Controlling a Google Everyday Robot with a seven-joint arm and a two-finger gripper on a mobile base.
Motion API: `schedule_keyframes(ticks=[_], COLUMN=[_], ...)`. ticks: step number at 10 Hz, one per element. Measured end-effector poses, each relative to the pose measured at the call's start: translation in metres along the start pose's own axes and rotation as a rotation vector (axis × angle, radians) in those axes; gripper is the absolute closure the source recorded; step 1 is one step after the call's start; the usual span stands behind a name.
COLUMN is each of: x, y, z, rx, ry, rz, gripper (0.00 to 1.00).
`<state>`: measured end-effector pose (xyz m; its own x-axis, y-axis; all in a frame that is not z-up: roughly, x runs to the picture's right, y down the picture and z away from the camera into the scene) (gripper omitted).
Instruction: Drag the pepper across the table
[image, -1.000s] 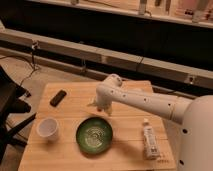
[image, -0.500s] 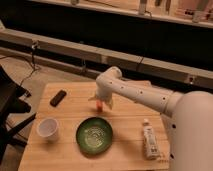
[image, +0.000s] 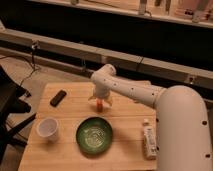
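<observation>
The pepper is a small orange-red piece on the light wooden plank table, just behind the green plate. My gripper hangs from the white arm straight down over the pepper, its tips at the pepper, which shows between and just below them. The pepper sits near the middle of the table, slightly toward the far edge.
A white cup stands at the front left. A dark flat object lies at the back left. A long white tube with a label lies at the right, next to the arm's large white body. A dark chair stands left of the table.
The arm has shifted its wrist a little, and the gripper is still over the pepper at about the same height. The pepper has stayed in the same place.
</observation>
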<state>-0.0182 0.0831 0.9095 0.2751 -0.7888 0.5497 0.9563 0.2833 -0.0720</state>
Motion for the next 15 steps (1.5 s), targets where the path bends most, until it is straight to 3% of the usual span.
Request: schedule_keyframes(ticks=[4, 7, 10, 15], x=[0.007, 0.006, 0.005, 0.005], y=[0.0, 0.002, 0.002, 0.005], z=[0.027, 0.039, 0.04, 0.038], rx=[-0.046, -0.064, -0.066, -0.071], ry=[-0.017, -0.034, -0.03, -0.031], rz=[-0.025, -0.024, -0.012, -0.008], gripper=[0.23, 0.48, 0.84, 0.86])
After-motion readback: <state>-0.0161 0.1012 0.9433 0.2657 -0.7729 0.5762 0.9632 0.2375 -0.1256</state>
